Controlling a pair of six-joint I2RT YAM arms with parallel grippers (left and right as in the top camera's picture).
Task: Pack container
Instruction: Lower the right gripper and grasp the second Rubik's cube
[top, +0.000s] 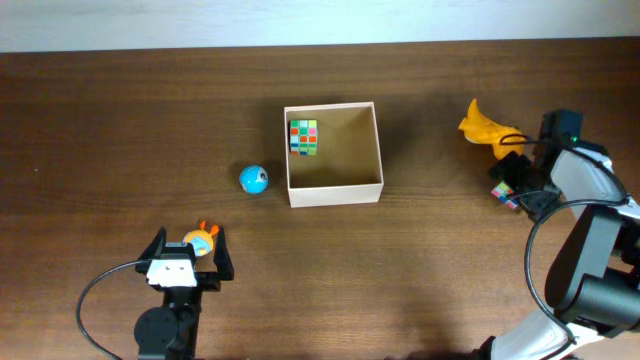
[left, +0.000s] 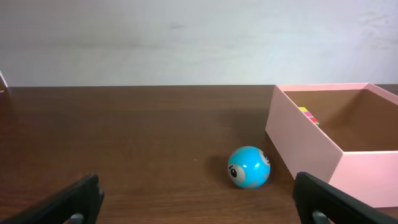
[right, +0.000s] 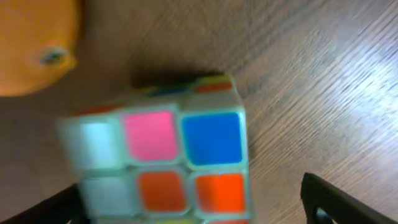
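Table (top: 110, 110) dark wood grain, slight sheen. Container (top: 335, 193) matt card (floor looks raw cardboard). Blue ball (left: 249, 167) glossy plastic. Loose cube (right: 168, 155) smooth glossy plastic.

The overhead camera looks straight down on the table (top: 100, 120) from well above, taking in the container (top: 335, 192) at centre, the ball (top: 254, 179) to its left, and the cube (top: 505, 193) and orange toy (top: 483, 127) at the right edge. The left wrist camera sits low, facing level across the wood toward the wall (left: 186, 37); it shares ball and container with the overhead. The right wrist camera peers down at close range, blurred cube filling the frame, orange toy at upper left.
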